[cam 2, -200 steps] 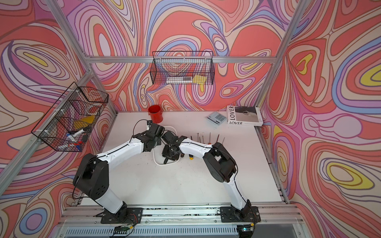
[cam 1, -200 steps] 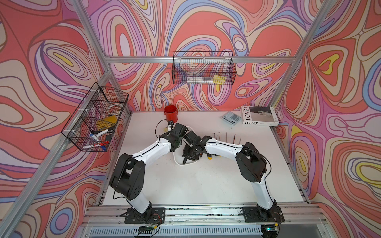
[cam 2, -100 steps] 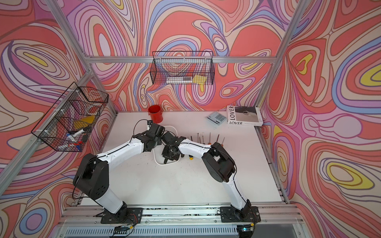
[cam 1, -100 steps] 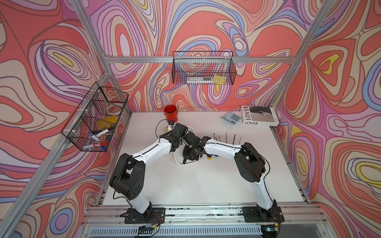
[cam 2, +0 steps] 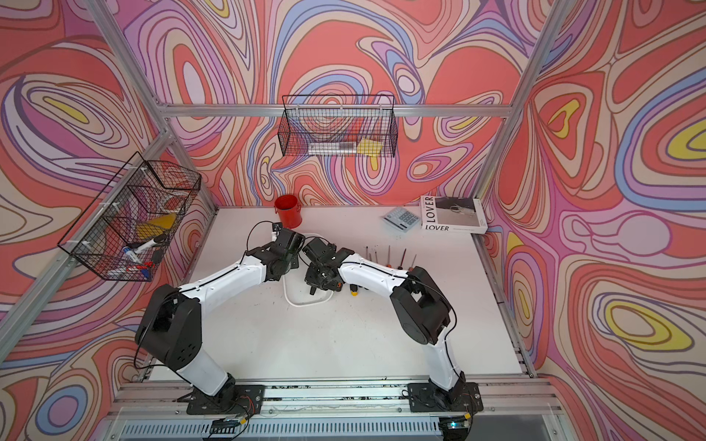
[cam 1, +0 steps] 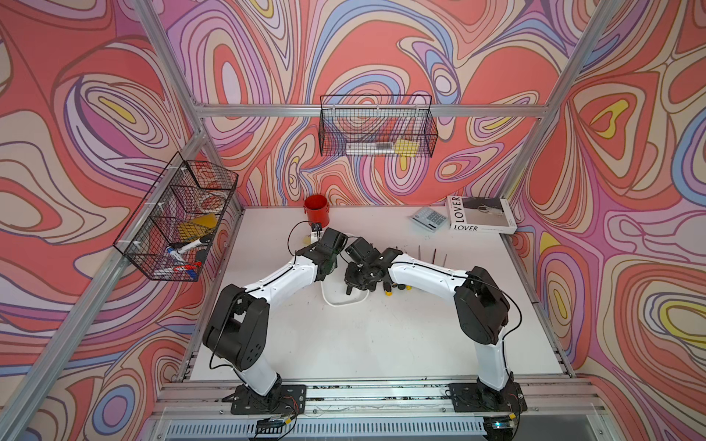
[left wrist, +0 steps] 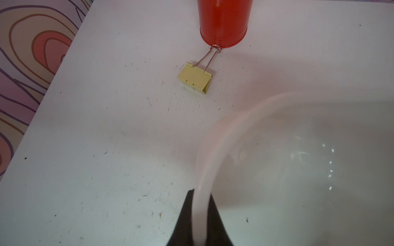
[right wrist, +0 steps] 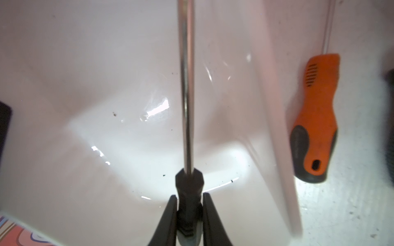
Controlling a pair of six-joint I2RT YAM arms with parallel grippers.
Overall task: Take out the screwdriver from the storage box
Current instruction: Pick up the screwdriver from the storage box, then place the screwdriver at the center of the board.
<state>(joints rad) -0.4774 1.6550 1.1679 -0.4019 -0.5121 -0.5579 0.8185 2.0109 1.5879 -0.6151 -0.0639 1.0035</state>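
The white storage box (cam 1: pixel 336 301) lies mid-table between my two arms, and its rim also shows in a top view (cam 2: pixel 301 303). My left gripper (left wrist: pixel 201 191) is shut on the box's rim (left wrist: pixel 213 144). Inside the box lies the screwdriver (right wrist: pixel 186 85), with a steel shaft and a black handle. In the right wrist view my right gripper (right wrist: pixel 189 194) is shut on that handle, one finger on each side. From above, the right gripper (cam 1: pixel 357 284) reaches down into the box and hides the screwdriver.
An orange-handled screwdriver (right wrist: pixel 315 119) lies just outside the box wall, with more screwdrivers (cam 1: pixel 433 254) beside it. A red cup (cam 1: pixel 316 209) and a yellow binder clip (left wrist: pixel 195 79) sit behind the box. Calculator (cam 1: pixel 429 218) and book (cam 1: pixel 481 214) are at the back right. Wire baskets (cam 1: pixel 376 131) (cam 1: pixel 179 217) hang on the walls.
My right arm has risen slightly over the box and its jaws have narrowed onto the screwdriver's handle. The left arm has stayed put on the rim.
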